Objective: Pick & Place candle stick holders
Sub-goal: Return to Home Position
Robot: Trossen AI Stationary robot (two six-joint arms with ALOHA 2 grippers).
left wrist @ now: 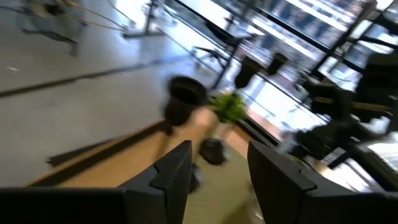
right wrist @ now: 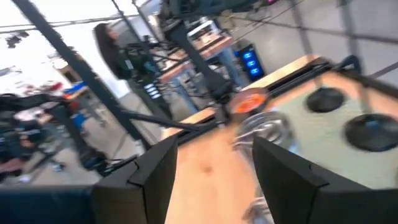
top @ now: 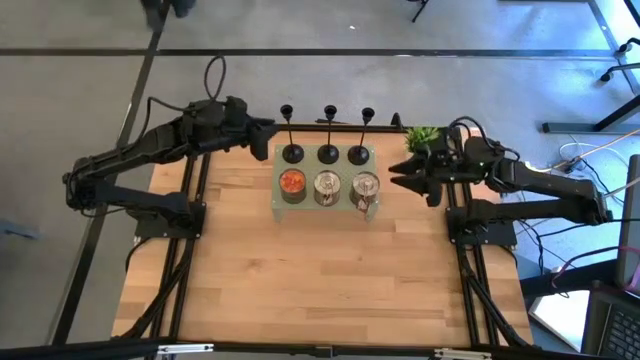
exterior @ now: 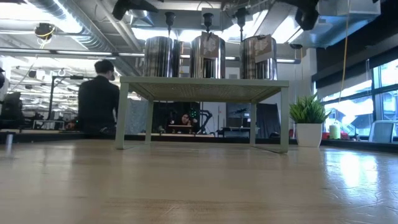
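Observation:
Three black candle stick holders stand upright on their round bases along the far side of a pale green stand (top: 276, 200): left (top: 292, 153), middle (top: 328, 154), right (top: 358, 155). Their thin stems also show in the low view (exterior: 207, 25). My left gripper (top: 268, 140) is open, just left of the left holder, touching nothing. In the left wrist view (left wrist: 217, 162), that holder's cup top (left wrist: 186, 94) shows beyond the fingers. My right gripper (top: 400, 176) is open and empty, to the right of the stand; its wrist view (right wrist: 214, 162) shows two holder bases (right wrist: 326, 99).
Three tin cans stand on the stand's near side: orange-topped (top: 292, 183) and two silver ones (top: 327, 186) (top: 364, 188). A small potted plant (top: 423, 137) stands at the far right. The wooden table top (top: 320, 280) lies bare on the near side. People sit in the room behind (exterior: 98, 99).

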